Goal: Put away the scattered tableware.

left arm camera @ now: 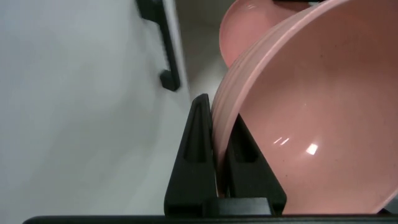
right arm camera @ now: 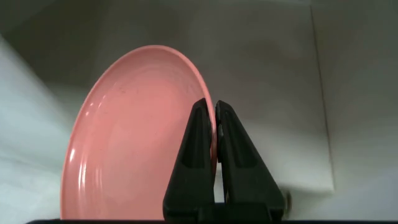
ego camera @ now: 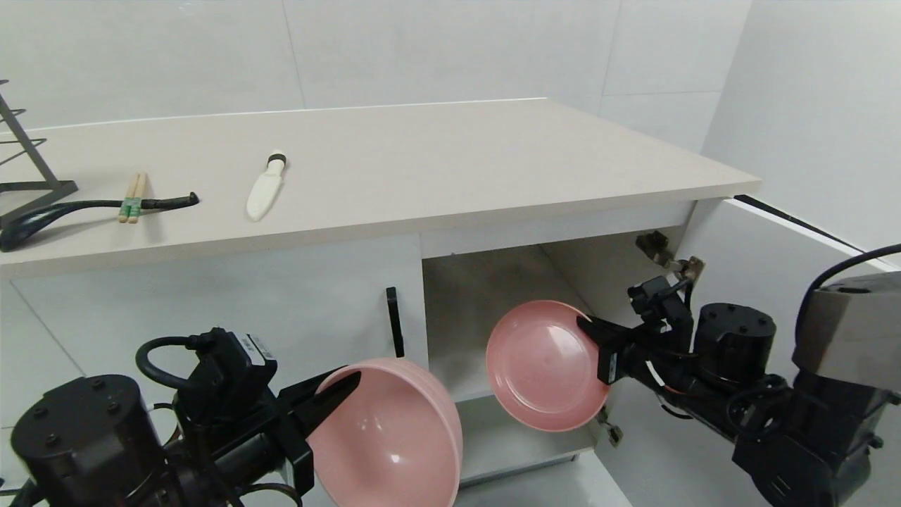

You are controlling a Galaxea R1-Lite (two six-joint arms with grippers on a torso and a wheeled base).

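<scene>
My left gripper (ego camera: 338, 394) is shut on the rim of a pink bowl (ego camera: 394, 440), held on edge low in front of the closed left cabinet door. In the left wrist view its fingers (left arm camera: 202, 149) pinch the bowl (left arm camera: 311, 118) wall. My right gripper (ego camera: 588, 331) is shut on the rim of a pink plate (ego camera: 542, 366), held tilted at the mouth of the open cabinet (ego camera: 486, 296). The right wrist view shows the plate (right arm camera: 130, 130) clamped between the fingers (right arm camera: 199, 143). On the countertop lie chopsticks (ego camera: 132, 196), a white knife (ego camera: 266, 186) and a black ladle (ego camera: 84, 209).
The cabinet's right door (ego camera: 781, 239) stands open beside my right arm, with hinges (ego camera: 665, 253) on the inner wall. A black handle (ego camera: 395, 321) marks the closed left door. A dark rack (ego camera: 28, 162) stands at the counter's far left. The cabinet shelf (ego camera: 521, 436) lies below the plate.
</scene>
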